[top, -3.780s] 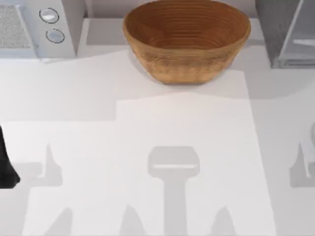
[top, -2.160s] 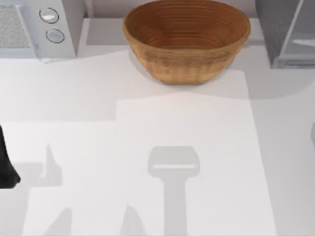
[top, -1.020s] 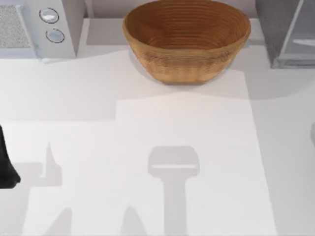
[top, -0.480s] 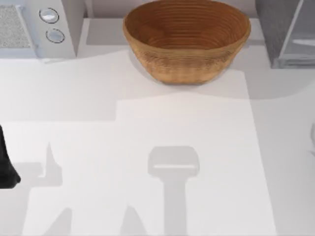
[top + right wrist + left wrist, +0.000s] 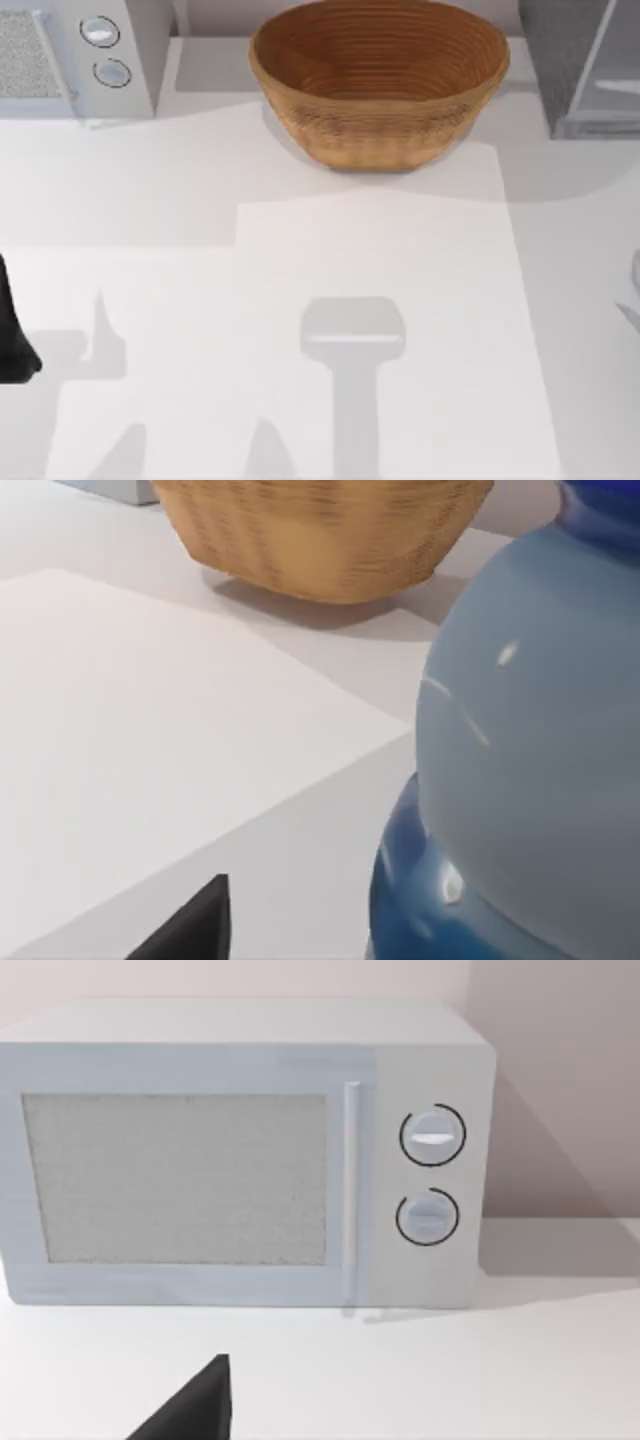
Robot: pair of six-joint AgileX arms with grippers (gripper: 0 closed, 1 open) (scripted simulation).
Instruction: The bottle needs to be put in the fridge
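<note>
The bottle [image 5: 520, 760], pale blue above a deep blue base, stands upright on the table close to my right gripper [image 5: 320, 942]. One black fingertip [image 5: 195, 925] shows, with a gap of bare table between it and the bottle, and nothing is held. The fridge [image 5: 560, 60], dark grey and speckled, stands at the back right of the table, its pale-framed see-through door panel [image 5: 610, 85] angled outward. My left arm [image 5: 12, 340] rests at the table's left edge. Its gripper [image 5: 320, 1425] faces the microwave and holds nothing.
A large woven basket [image 5: 378, 80] sits at the back middle, also seen beyond the bottle as the basket [image 5: 320, 530]. A light grey microwave [image 5: 60, 60] with two round knobs stands at the back left. Brighter light covers the table's middle.
The right arm's shadow has left the table's right side in the top view, and a pale shape at the right edge has shifted slightly. The left arm has stayed still.
</note>
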